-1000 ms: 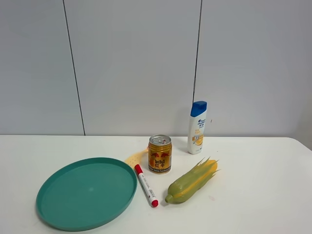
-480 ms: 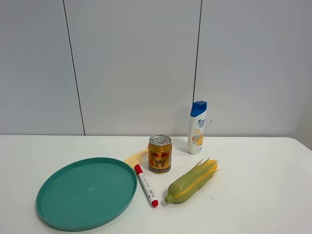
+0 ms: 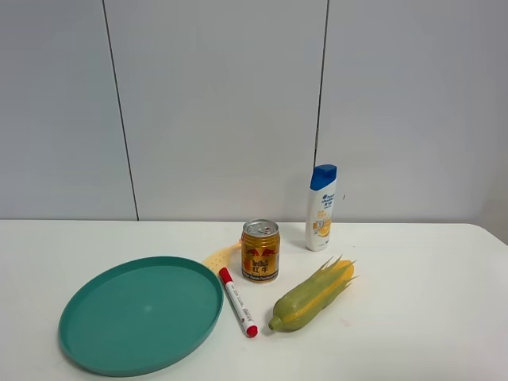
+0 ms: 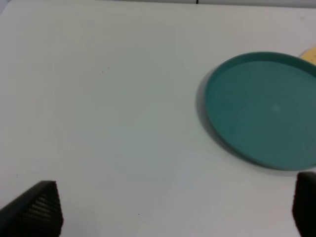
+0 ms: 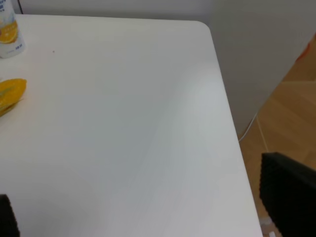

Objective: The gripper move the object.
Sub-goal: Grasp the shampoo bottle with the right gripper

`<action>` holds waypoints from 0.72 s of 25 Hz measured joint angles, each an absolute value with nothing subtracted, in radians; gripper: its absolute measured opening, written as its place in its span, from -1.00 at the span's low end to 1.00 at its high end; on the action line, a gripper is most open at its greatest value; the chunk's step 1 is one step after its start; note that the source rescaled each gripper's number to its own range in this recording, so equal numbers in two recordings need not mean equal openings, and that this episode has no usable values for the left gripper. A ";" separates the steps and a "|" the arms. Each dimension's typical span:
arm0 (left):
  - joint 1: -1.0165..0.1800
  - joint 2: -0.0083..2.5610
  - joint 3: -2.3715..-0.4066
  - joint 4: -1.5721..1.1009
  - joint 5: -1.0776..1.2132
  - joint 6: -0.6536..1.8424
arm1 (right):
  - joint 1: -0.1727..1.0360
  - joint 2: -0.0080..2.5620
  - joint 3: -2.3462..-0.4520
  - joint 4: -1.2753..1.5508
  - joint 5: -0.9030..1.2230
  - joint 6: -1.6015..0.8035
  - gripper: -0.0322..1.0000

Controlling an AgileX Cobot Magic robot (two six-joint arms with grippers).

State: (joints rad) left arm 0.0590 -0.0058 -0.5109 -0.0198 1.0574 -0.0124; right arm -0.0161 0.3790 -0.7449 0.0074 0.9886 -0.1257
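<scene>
Nothing on the table has moved since a second ago. The left gripper and right gripper both gape wide and hold nothing. Nearest lie the teal plate, red marker and corn. Behind them is the gold can marked "红牛". Farthest, to the right, the shampoo bottle stands upright, its label too small to read.

bottle: white body, blue cap, yellow-orange label. can: gold with red print, silver top. plate: plain teal. marker: white barrel, red at both ends. corn: green husk, yellow showing through. table white. wall: light grey panels, dark seams.
</scene>
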 joint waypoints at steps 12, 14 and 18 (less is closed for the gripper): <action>0.059 -0.006 -0.511 -0.020 1.057 -0.012 | -0.016 0.863 -0.981 0.093 0.852 -0.191 1.00; 0.059 -0.006 -0.511 -0.020 1.057 -0.012 | -0.017 0.937 -1.005 0.134 0.816 -0.237 1.00; 0.059 -0.006 -0.511 -0.020 1.057 -0.012 | -0.010 1.082 -1.043 0.220 0.749 -0.348 1.00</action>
